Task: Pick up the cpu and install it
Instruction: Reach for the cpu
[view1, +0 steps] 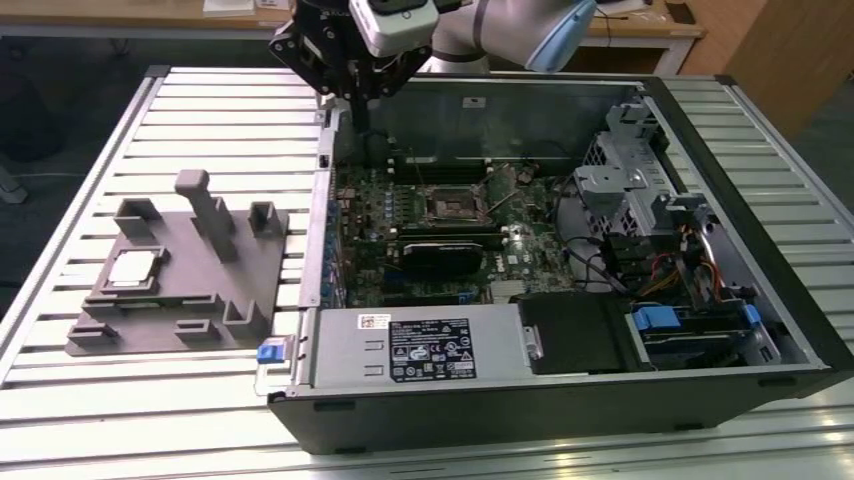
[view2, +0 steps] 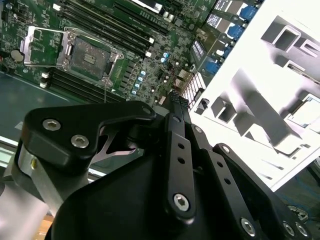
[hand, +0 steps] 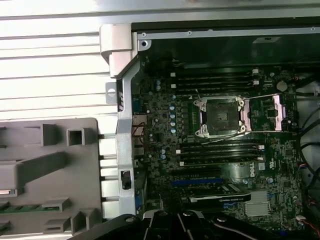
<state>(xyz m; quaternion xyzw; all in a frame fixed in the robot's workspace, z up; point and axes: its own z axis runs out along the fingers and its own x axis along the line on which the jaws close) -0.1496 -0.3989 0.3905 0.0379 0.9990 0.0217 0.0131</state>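
The cpu (view1: 134, 270), a small silvery square chip, lies in a recess of the grey plastic tray (view1: 180, 330) on the slatted table, at the exterior view's left. My gripper (view1: 358, 92) hangs high over the back left corner of the open computer case, far from the chip, shut with nothing in it. Its black fingers (view2: 176, 107) point down toward the motherboard edge. The dark socket (hand: 222, 116) sits on the green board with its metal load plate (hand: 275, 112) swung open and its hollow bare; it also appears as the socket (view1: 451, 205) and the socket (view2: 87, 52).
The case's metal side wall (hand: 125, 125) stands between tray and motherboard. A black graphics card (view1: 447, 258) sits near the socket, toward the case front. A labelled power supply (view1: 420, 345) and the drive cages (view1: 641, 190) fill the case's front and right. The tray's upright posts (view1: 207, 210) rise beside the chip.
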